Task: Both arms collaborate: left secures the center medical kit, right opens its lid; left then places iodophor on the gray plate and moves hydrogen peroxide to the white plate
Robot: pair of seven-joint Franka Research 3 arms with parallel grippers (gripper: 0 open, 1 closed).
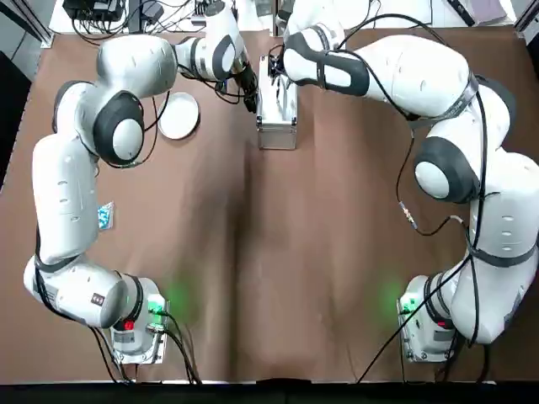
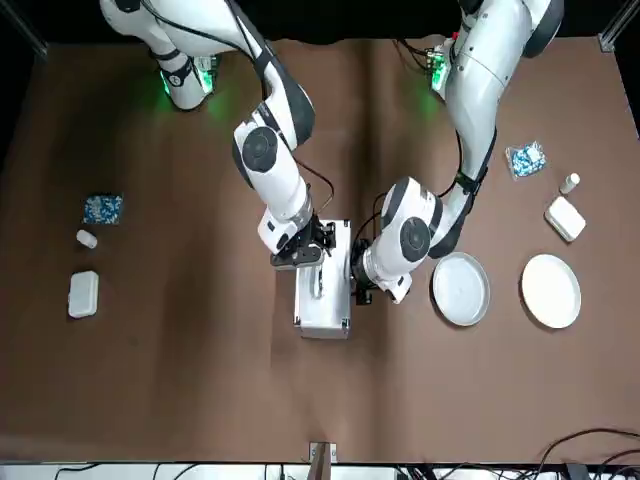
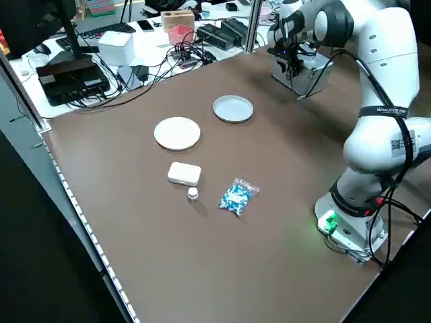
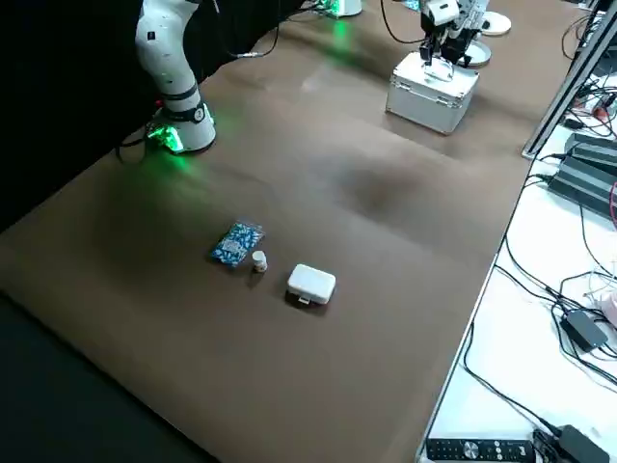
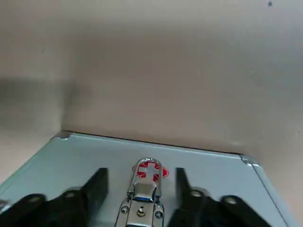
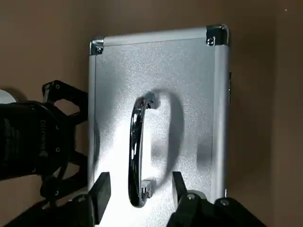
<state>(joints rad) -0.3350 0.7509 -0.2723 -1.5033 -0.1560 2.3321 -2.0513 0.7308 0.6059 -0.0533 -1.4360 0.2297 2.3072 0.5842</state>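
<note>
The case [image 2: 322,288] sits at the middle of the table with its lid [image 6: 156,109] down flat, so the opening step is not yet done. In the front view the right gripper [image 2: 300,248] comes in from about eleven o'clock of the case and hangs over the lid's near end. Its own camera shows the fingers spread either side of the slim handle [image 6: 138,151], not pinching it, which looks like lining up for the lift.

The left gripper [image 2: 362,282] is at the case's three o'clock side in that same view, low against the side wall. Its fingers are spread, one each side of the latch with the red cross [image 5: 149,172]. From here it reads as bracing the case so it won't slide when the lid goes up, though whether the fingers actually touch the metal is hard to tell.

The rimmed gray plate [image 2: 460,288] waits just beyond the left gripper at three o'clock, and the flat white plate [image 2: 551,290] lies farther out the same way. No brown or teal-capped bottle shows anywhere; presumably both are inside the closed case.
</note>
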